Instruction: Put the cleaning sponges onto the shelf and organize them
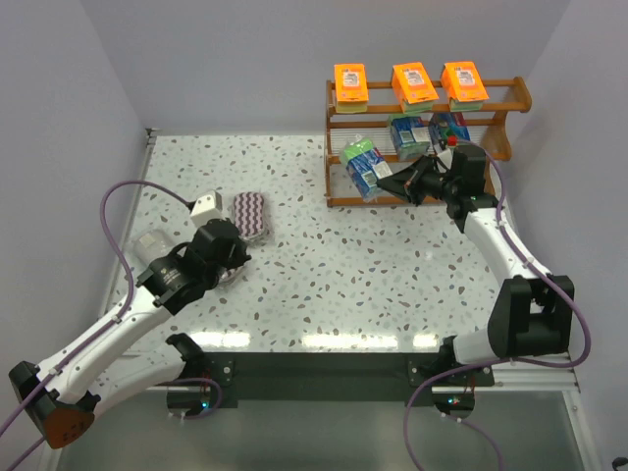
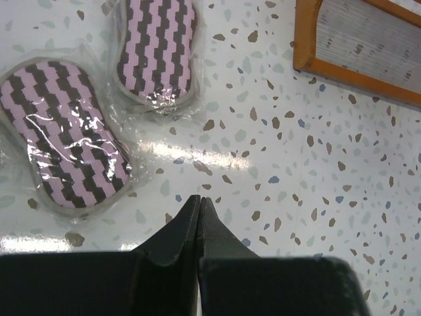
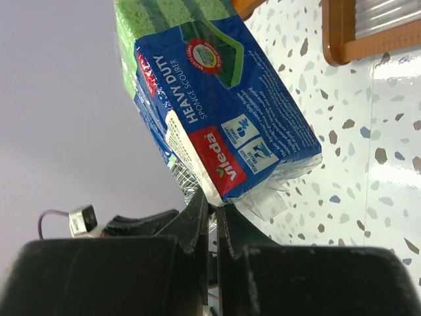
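In front of the shelf [image 1: 424, 139], right gripper [image 3: 212, 209] pinches a blue-green pack [image 3: 217, 112] by its wrapper.
Well left of the shelf, left gripper [image 2: 199, 205] closed tight, empty, near two zigzag pads [image 2: 158, 47].

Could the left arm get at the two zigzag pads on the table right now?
Probably yes. The left gripper is empty, jaws shut; the nearer zigzag pad and the second pad lie flat on the table just ahead, nothing between. The jaws must open first.

Robot lab cell: bare lilac walls [image 1: 235, 69] round speckled table [image 1: 324, 294], left arm [image 1: 118, 329] and right arm [image 1: 500, 245] bolted at near edge, purple cables [image 1: 105, 211] trailing.
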